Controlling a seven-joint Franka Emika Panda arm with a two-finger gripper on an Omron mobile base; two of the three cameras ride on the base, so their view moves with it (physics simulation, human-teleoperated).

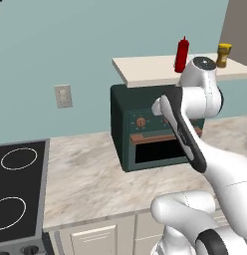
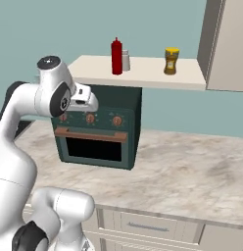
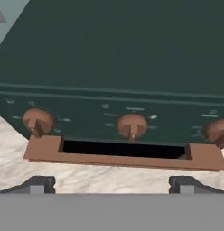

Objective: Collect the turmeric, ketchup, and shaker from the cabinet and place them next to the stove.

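The red ketchup bottle (image 2: 116,56) stands on the pale cabinet shelf (image 2: 148,74), with the grey shaker (image 2: 126,61) just behind it to the right. The yellow-lidded turmeric jar (image 2: 171,61) stands farther right, near the taupe cabinet door (image 2: 226,44). From the left base view the ketchup (image 1: 182,54) and turmeric (image 1: 224,55) rise behind my arm. My gripper (image 3: 112,184) is open and holds nothing. It hangs below the shelf, facing the toaster oven's knobs. The black stove (image 1: 18,189) lies at the far left of the counter.
A dark green toaster oven (image 2: 99,132) with copper knobs (image 3: 131,125) and a copper handle (image 3: 123,158) sits under the shelf, right in front of the hand. Marbled counter (image 1: 85,174) stretches between oven and stove. A wall outlet (image 1: 63,95) is on the wall.
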